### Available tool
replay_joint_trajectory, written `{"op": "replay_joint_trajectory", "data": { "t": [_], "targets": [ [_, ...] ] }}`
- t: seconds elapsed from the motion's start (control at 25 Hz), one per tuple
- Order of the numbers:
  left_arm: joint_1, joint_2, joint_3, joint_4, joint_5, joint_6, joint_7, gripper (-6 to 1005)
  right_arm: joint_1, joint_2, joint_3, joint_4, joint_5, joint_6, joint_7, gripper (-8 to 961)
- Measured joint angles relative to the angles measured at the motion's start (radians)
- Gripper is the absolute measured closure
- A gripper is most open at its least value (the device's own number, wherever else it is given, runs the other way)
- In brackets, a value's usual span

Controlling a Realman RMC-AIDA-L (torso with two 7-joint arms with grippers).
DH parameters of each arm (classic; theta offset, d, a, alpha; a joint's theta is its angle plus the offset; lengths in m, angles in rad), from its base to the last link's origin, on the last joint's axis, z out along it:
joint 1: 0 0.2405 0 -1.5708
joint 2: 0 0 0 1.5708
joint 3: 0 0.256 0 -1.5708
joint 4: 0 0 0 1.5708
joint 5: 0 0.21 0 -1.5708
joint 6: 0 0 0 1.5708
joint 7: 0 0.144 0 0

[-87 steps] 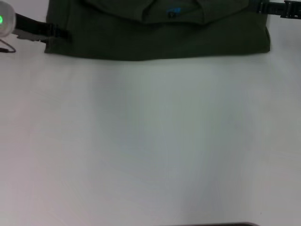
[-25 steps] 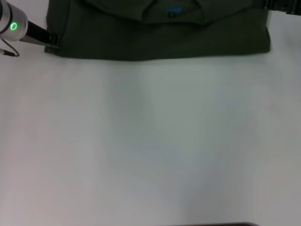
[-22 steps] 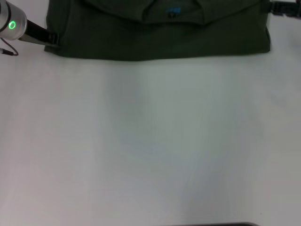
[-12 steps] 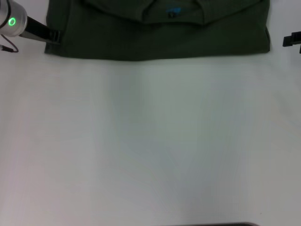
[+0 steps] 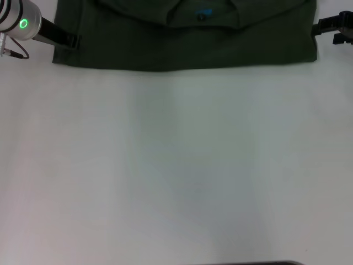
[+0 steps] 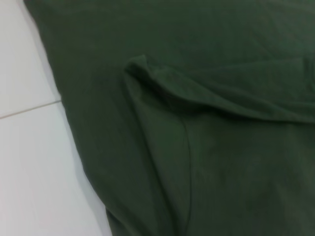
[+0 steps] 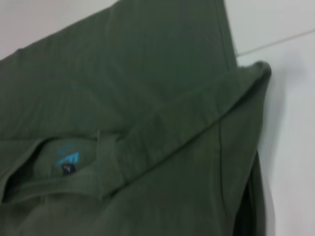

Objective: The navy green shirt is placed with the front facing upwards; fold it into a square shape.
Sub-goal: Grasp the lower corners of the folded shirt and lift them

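Near part of the frame: bare white bench [image 5: 176, 176], nothing on it. A dark strip shows at the bottom edge; cannot tell what it is.

Far, along the top edge: the navy green shirt [image 5: 182, 44] lies as a wide folded band, neck label [image 5: 203, 13] showing, sleeves tucked in.

Upper left: left pincer [image 5: 67, 40] touching the shirt's left edge; it has hardly moved since a second ago. Clenched or released, cannot tell.

Upper right: right pincer [image 5: 331, 27] backed off the cloth half a second ago, now just beside the right edge again. Open.

Judgement: regrasping for the next fold. Nothing obstructs.
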Motion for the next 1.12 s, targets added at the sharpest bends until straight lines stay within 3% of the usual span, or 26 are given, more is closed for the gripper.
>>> {"op": "replay_joint_trajectory", "data": {
  "t": [0.6, 1.12],
  "targets": [
    [-0.006, -0.004, 0.000, 0.001, 0.000, 0.000, 0.007, 950, 0.015, 0.032, -0.063, 0.104, -0.005, 0.170, -0.009, 273],
    [-0.006, -0.005, 0.001, -0.001, 0.000, 0.002, 0.009, 949, 0.043, 0.047, -0.073, 0.140, -0.004, 0.203, -0.010, 277]
  ]
}}
